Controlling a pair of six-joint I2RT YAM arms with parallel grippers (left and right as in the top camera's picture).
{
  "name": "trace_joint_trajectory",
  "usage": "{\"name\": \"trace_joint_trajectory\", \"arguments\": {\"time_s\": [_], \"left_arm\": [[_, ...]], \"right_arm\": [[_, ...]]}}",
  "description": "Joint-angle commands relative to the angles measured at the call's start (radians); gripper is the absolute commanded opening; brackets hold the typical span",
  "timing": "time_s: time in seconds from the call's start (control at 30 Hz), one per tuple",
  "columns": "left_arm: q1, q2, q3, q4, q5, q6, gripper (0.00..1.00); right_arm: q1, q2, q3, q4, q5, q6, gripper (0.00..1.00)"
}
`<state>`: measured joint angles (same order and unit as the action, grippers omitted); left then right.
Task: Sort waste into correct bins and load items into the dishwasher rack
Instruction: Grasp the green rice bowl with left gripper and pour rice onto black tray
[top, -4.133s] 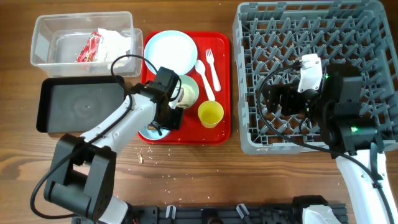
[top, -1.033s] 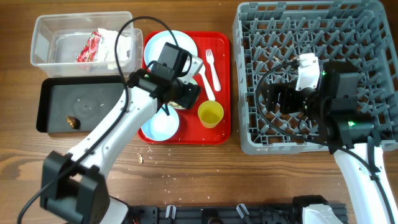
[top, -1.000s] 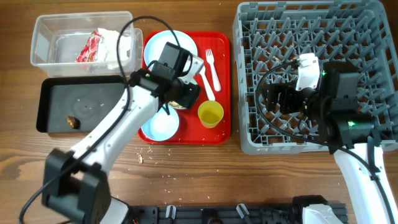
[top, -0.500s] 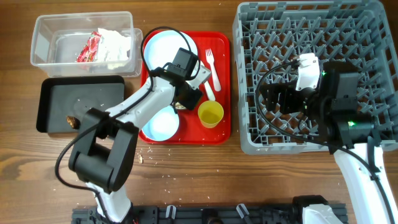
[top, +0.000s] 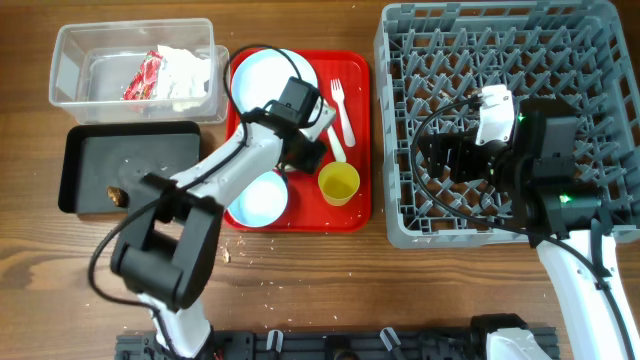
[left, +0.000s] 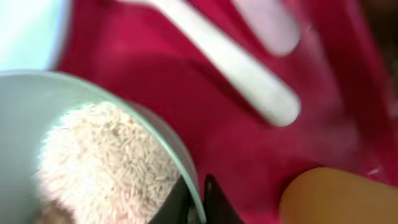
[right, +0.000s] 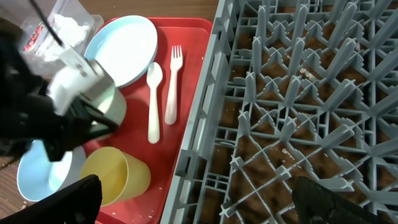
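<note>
My left gripper (top: 303, 152) is shut on the rim of a light-blue bowl (left: 28, 118) that holds beige rice-like scraps (left: 106, 162). It is low over the red tray, beside the yellow cup (top: 338, 183). A second light-blue bowl (top: 258, 197) sits at the tray's front and the light-blue plate (top: 262, 75) at its back. The white fork (top: 340, 105) and spoon (top: 328, 128) lie to the right of the plate. My right gripper (top: 452, 160) is open and empty over the grey dishwasher rack (top: 560, 60).
The clear tub (top: 75, 60) at the back left holds the red-and-white wrapper (top: 145, 75) and the white napkin (top: 185, 65). The black tray (top: 130, 160) in front of it holds a brown scrap (top: 117, 195). Crumbs lie on the table near the red tray (top: 355, 215).
My left gripper has moved a little back and to the right over the red tray. Since four seconds ago a brown scrap has appeared in the black tray. The right arm has not moved.
</note>
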<state>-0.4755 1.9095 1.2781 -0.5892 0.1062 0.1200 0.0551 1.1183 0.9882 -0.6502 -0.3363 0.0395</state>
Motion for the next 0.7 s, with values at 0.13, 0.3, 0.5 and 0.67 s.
{"name": "trace_joint_trajectory", "arguments": {"time_s": [0.13,0.3,0.5,0.67], "left_arm": [[0.042,-0.237,0.050,-0.046,0.025,-0.261,0.04],[0.303,-0.331,0.050,-0.219,0.265,-0.338,0.04],[0.698,-0.278,0.028,-0.317,0.559,-0.201,0.04],[0.903,-0.156,-0.006,-0.313,0.801,-0.073,0.04]], "right_arm": [[-0.004,0.004,0.018,0.005,-0.005,-0.011,1.00],[-0.004,0.004,0.018,0.007,-0.005,-0.011,1.00],[-0.004,0.004,0.018,0.007,-0.005,-0.011,1.00],[-0.004,0.004,0.018,0.010,-0.005,-0.011,1.00]]}}
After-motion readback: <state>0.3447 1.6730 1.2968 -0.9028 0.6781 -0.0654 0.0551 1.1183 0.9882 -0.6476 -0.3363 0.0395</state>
